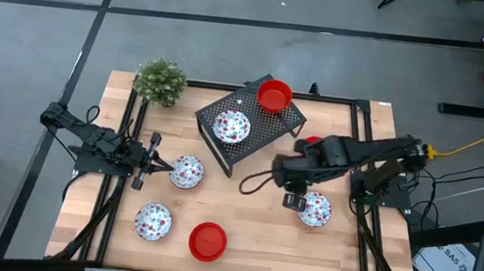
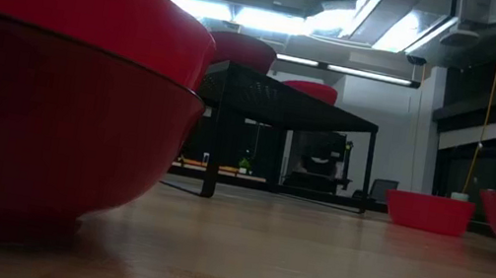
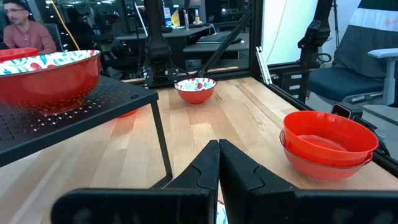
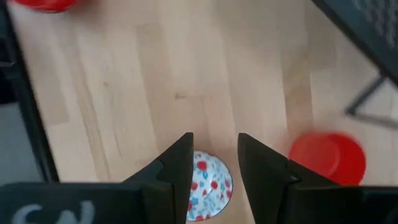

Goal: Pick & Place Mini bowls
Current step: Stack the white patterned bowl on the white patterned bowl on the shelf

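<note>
Two mini bowls (image 1: 273, 95) are seen on the black rack (image 1: 252, 128) at upper centre, others across the table (image 1: 244, 211). The right gripper (image 1: 296, 201), fingers parted, empty, is positioned over a floral bowl (image 1: 316, 210) at right. The left gripper (image 1: 161, 166), closed, empty, is parked centre-left.

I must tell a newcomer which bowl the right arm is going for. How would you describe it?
Find the black mesh rack on the table's far side, then go to the right gripper in front of it. The speckled white bowl beside it is the one, alone on that side.
</note>
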You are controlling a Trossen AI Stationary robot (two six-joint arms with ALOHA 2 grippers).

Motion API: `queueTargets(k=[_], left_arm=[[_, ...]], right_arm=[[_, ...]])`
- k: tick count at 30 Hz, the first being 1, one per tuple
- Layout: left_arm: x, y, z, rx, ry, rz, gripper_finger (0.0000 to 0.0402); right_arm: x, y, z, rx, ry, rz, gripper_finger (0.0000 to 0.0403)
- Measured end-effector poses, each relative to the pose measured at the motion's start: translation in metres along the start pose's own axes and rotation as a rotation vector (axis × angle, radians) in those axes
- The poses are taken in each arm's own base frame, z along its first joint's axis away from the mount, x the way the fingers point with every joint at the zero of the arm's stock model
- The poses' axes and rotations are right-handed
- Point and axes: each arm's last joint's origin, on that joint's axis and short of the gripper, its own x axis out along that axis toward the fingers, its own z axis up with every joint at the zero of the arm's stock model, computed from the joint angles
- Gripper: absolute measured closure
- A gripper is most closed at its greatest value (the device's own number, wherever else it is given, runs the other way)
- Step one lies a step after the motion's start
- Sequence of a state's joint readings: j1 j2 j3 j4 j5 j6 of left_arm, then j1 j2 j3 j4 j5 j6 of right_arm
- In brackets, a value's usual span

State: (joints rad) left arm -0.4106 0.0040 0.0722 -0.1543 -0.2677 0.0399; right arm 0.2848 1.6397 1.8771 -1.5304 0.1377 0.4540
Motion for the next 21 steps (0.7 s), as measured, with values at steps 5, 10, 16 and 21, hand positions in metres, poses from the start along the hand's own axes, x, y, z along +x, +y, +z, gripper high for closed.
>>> queueTargets(k=[5, 10, 16, 21], left_arm=[[0.000, 0.000, 0.000, 0.000, 0.000, 0.000, 0.0398], [0.000, 0.000, 0.000, 0.000, 0.000, 0.000, 0.0398], [0.000, 0.000, 0.000, 0.000, 0.000, 0.000, 0.0398], [0.000, 0.000, 0.000, 0.000, 0.000, 0.000, 0.0398]], right_arm=[[0.011, -0.012, -0.027, 0.202, -0.003, -0.015, 0.0278], [0.030, -0.022, -0.048, 0.382, 0.001, -0.135, 0.0278], [0.061, -0.029, -0.063, 0.476, 0.009, -0.303, 0.0278], [0.088, -0.032, -0.076, 0.472, 0.051, -0.375, 0.0278]])
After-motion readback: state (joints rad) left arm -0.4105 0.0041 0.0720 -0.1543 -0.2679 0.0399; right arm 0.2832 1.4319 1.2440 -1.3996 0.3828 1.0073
